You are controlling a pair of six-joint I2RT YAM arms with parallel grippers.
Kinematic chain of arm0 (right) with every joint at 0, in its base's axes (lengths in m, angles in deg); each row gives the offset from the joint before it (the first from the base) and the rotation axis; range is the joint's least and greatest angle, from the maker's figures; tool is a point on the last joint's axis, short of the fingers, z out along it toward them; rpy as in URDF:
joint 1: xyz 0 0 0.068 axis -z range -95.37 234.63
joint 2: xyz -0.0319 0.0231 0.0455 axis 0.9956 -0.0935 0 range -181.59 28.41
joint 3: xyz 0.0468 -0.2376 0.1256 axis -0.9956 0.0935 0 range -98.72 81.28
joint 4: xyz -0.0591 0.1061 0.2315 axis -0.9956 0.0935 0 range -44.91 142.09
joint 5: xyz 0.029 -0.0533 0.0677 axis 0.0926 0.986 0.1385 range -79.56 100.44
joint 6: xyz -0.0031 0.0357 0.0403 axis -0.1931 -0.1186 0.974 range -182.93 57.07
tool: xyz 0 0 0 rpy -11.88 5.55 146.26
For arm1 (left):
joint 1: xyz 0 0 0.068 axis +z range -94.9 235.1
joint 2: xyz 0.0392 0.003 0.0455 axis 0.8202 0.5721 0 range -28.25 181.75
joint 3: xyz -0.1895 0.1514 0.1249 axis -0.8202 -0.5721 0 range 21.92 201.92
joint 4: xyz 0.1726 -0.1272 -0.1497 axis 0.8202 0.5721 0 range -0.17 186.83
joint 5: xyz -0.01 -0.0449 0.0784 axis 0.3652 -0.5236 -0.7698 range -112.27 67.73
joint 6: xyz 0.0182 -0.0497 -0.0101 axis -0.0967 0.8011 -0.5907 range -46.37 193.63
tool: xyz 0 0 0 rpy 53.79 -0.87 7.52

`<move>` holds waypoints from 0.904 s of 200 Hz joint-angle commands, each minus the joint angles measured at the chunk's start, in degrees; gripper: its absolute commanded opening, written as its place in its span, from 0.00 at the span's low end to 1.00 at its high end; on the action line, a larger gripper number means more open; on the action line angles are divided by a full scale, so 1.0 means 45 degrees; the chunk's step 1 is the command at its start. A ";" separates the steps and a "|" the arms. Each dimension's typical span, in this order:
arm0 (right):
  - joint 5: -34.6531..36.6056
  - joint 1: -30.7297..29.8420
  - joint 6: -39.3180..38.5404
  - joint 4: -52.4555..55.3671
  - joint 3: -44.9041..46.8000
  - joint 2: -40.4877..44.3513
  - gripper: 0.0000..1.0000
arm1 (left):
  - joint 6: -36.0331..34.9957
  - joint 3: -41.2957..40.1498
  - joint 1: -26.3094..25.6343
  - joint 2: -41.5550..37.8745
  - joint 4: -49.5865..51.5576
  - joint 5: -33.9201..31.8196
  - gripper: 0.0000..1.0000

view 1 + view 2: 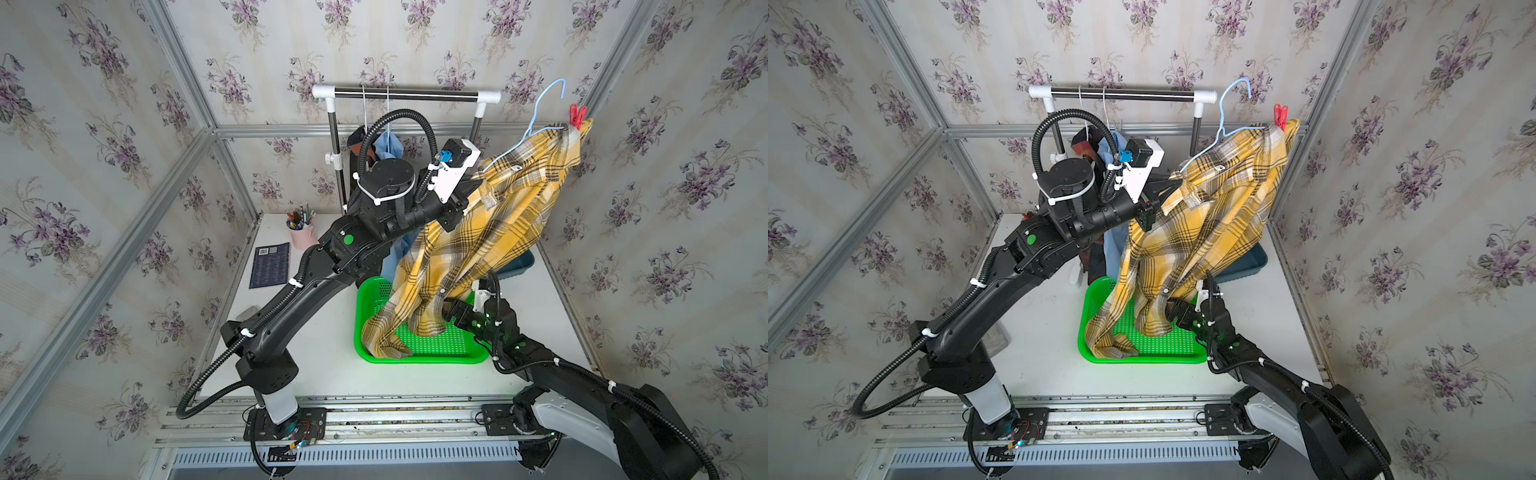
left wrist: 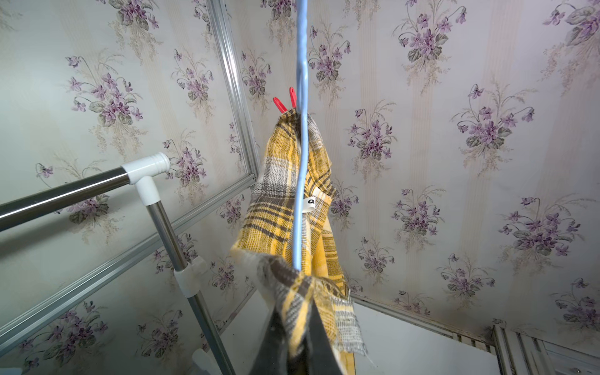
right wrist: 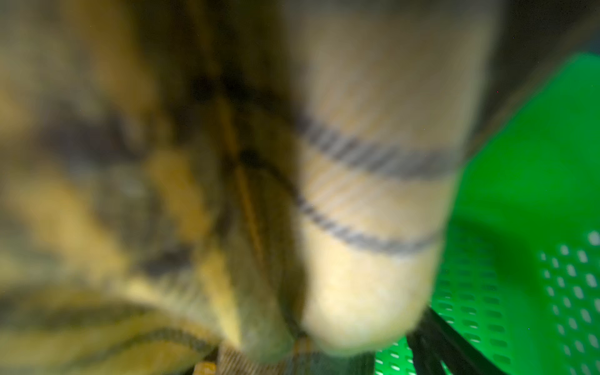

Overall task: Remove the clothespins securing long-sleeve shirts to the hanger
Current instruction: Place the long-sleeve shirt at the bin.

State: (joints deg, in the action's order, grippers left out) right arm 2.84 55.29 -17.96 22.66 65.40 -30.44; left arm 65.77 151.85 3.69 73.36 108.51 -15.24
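Bench point(image 1: 316, 353), white top. Rack point(image 1: 405, 94) stands at the far edge. A blue shirt point(image 1: 388, 145) and a dark shirt point(image 1: 1086, 141) hang from the left part of its bar, on white hangers.

The left arm is raised high over the bench middle. The left gripper point(image 1: 1173, 181) is pinched tight on the yellow shirt point(image 1: 498, 216) at one shoulder. In the left wrist view the plaid cloth bunches between the jaws, and the pale blue hanger point(image 2: 302, 48) wire runs down into that bunch. Whether the wire itself is in the pinch, I cannot tell.

The hanger is off the rack and tilted steeply, its hook free in the air above the far right corner.

The red pin point(image 1: 577, 115) is clamped on the shirt at the hanger's high end, handles pointing up. It is the only pin I can see.

The shirt drapes down from the hanger. Its lower part trails into the green basket point(image 1: 419, 358), which sits near the middle of the near edge.

The right gripper point(image 1: 1173, 311) is low, at the basket's right side and close against the hanging cloth. Its jaws stand wide. The wrist view is blurred and full of plaid, so I cannot tell whether cloth lies between them.

A blue bin point(image 1: 521, 262) sits toward the right edge, partly behind the shirt. A pink cup point(image 1: 302, 239) of pens and a dark card point(image 1: 269, 266) are near the far left corner.
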 commanded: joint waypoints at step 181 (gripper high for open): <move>0.1692 0.0763 -0.3263 0.5835 -0.4140 0.3748 1.00 | 0.2035 -1.2865 0.2574 -1.0126 -0.3034 0.2053 0.00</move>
State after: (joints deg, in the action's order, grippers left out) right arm 8.44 56.78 -28.58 44.12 48.94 -12.73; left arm 75.96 95.37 14.94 30.34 92.95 -4.97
